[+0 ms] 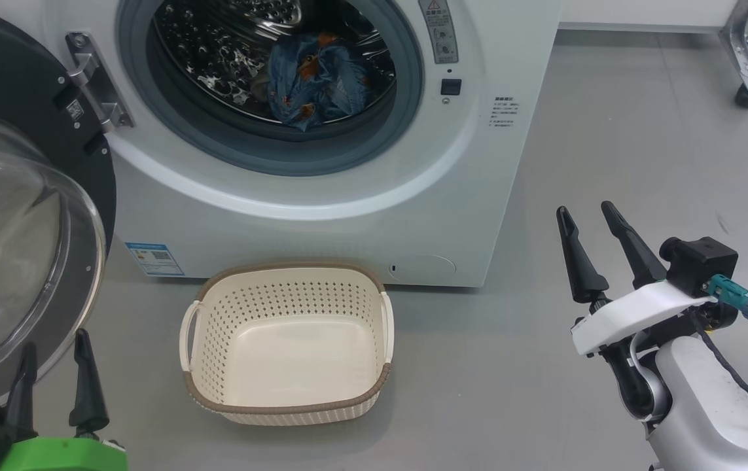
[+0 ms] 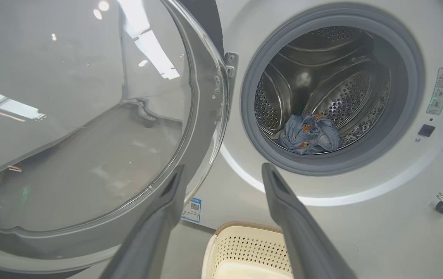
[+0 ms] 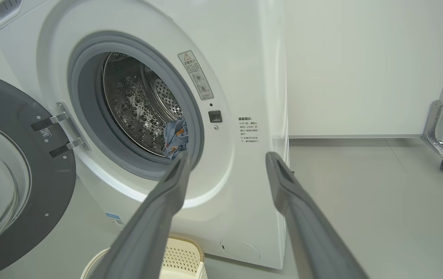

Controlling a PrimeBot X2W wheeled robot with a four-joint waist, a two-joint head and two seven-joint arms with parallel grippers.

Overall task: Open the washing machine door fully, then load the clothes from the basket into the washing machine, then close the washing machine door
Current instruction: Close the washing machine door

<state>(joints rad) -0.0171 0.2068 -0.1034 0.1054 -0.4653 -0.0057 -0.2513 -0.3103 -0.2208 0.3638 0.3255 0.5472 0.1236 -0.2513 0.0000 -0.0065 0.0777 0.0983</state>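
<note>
The basket (image 1: 295,409) at lower centre looks empty. The clothes (image 1: 318,82) lie in the washing machine (image 1: 347,216), top centre, though a small piece may be hidden. Next, I'd judge: reach in past the washing machine door (image 1: 7,72), open at the left, and take the clothes out. The left gripper (image 1: 55,341), beside it, and the right gripper (image 1: 585,208) both gape wide, holding nothing.

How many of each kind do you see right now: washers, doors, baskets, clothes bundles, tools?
Washer: 1
Door: 1, open
Basket: 1, empty
Clothes bundle: 1, inside the washer
Tools: 2, left tool and right tool, both open
Total: 6
</note>
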